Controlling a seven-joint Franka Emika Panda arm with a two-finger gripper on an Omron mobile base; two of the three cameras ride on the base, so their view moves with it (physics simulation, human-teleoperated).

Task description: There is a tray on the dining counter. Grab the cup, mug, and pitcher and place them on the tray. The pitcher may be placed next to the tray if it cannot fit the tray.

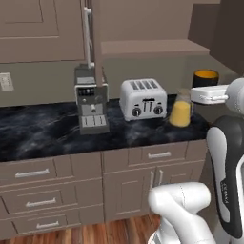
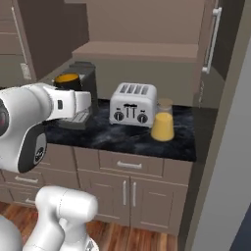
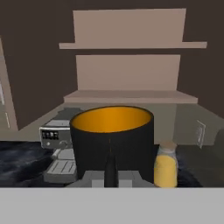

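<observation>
The dark marble desk (image 1: 43, 128) runs across both base views over brown drawers and cabinet doors; in the left base view it stretches far to the left, while the right base view shows its right end stopping at a tall panel. On it, from the left base view, stand a grey coffee machine (image 1: 91, 102), a silver toaster (image 1: 143, 99) and the pitcher (image 1: 181, 108), in that order left to right. The pitcher rests on the desk just beside the toaster's right end, upright, with orange liquid filling its lower part below a tan lid; the right base view shows it in front of the toaster's right corner.

The mug (image 3: 112, 142) is lifted off the desk, held at the end of the white arm. The hand view looks straight at it: black wall, orange interior, nothing visible inside. The fingers (image 3: 110, 168) are closed on the mug's handle, the dark piece between the grey fingertips. In the left base view the mug (image 1: 206, 77) shows above the white hand, to the right of the pitcher; in the right base view it sits in front of the coffee machine.
</observation>
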